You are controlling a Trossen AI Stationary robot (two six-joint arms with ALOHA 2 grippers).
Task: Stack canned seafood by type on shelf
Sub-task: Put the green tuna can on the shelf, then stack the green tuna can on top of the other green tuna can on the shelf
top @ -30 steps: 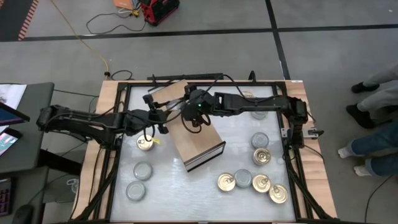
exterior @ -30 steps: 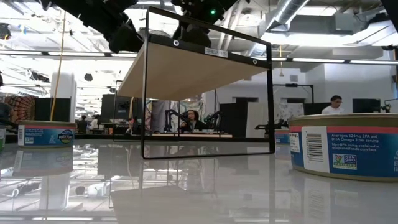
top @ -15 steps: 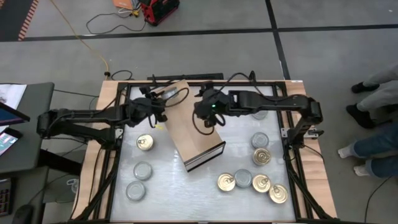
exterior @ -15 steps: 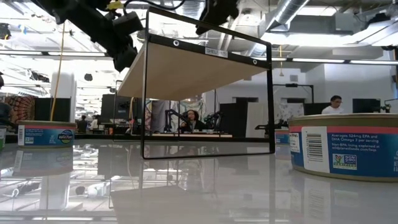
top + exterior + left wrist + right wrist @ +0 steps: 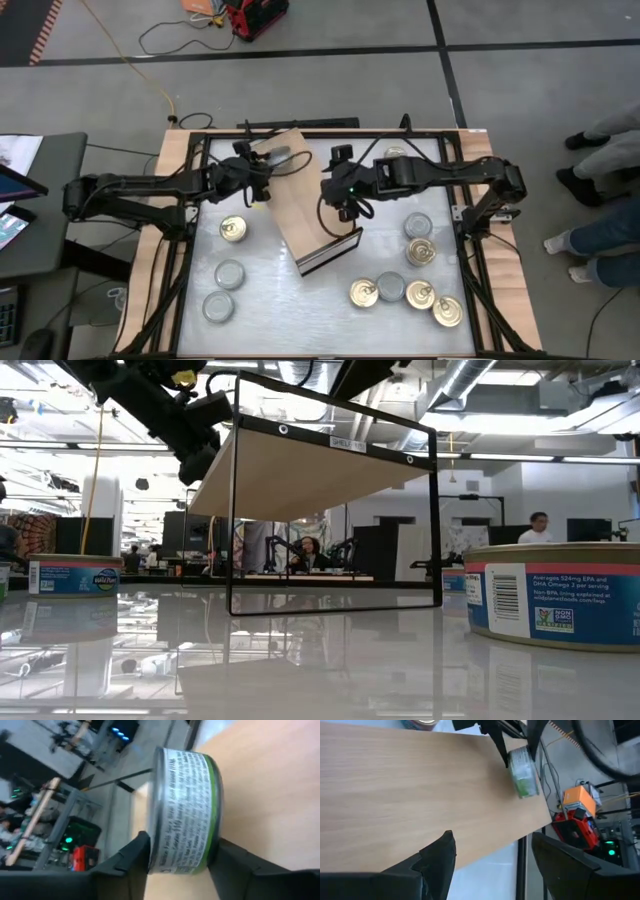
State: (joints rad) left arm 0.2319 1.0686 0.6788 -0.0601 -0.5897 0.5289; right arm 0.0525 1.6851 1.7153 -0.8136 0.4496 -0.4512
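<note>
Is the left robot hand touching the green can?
Touching. In the left wrist view, the left gripper's fingers press against both flat ends of the green can.

Eleven tins can be counted on the high view: five gold-topped tins, four silver-topped tins, one green-labelled tin lying on the board, and one part-hidden tin at the far edge whose top cannot be told. There is one shelf, a single light-wood board, and there are two arms over the table, the left arm and the right arm. In the room beyond the table, at least two people can be made out on the low view.
</note>
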